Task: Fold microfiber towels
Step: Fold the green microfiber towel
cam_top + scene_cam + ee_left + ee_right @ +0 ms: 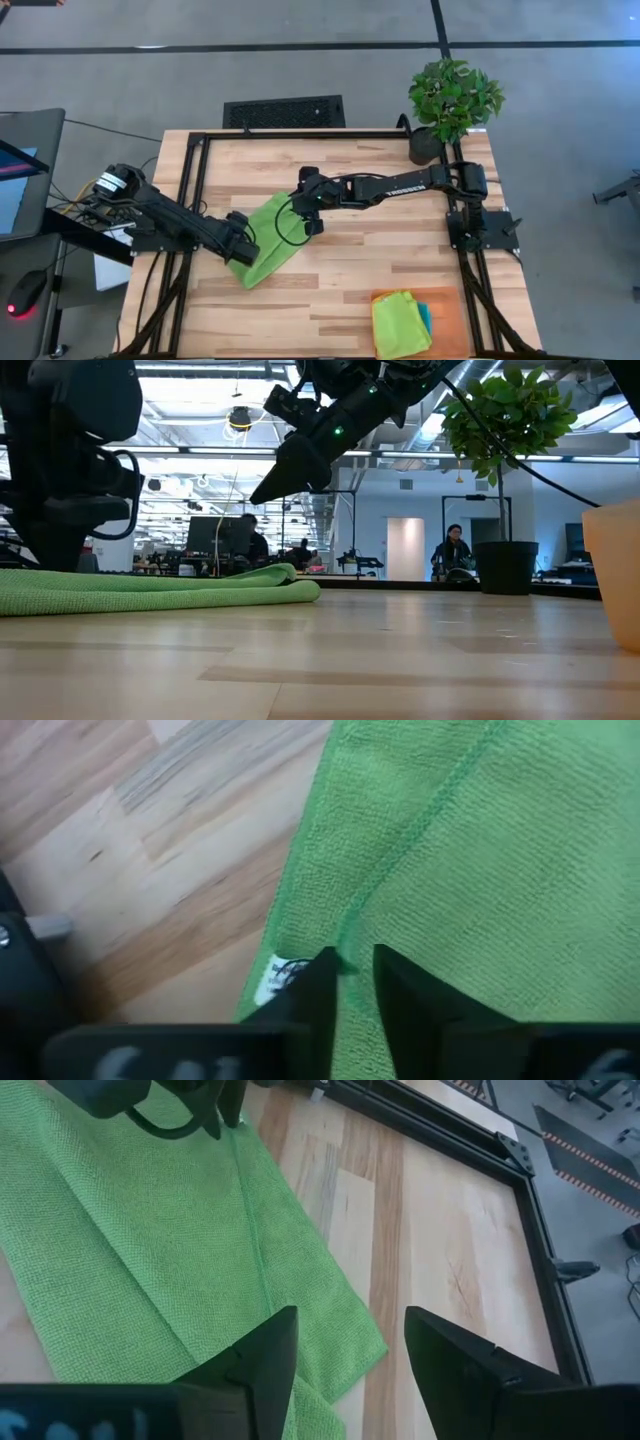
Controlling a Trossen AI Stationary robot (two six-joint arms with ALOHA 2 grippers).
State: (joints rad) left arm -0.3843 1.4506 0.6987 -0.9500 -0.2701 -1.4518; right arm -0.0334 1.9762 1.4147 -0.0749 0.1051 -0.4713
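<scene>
We have four cams. The overhead cam looks straight down on the whole wooden table [340, 290], both arms and the floor around it. The low cam sits at tabletop height, facing level across the boards into an office w/ people at desks. The left wrist cam points down, very close to the green towel [480, 850]. The right wrist cam looks down from a bit higher, toward the table's black frame [455, 1135]. All four views share that towel [268, 240]; overhead and low cams also share the potted plant [505, 470].
</scene>
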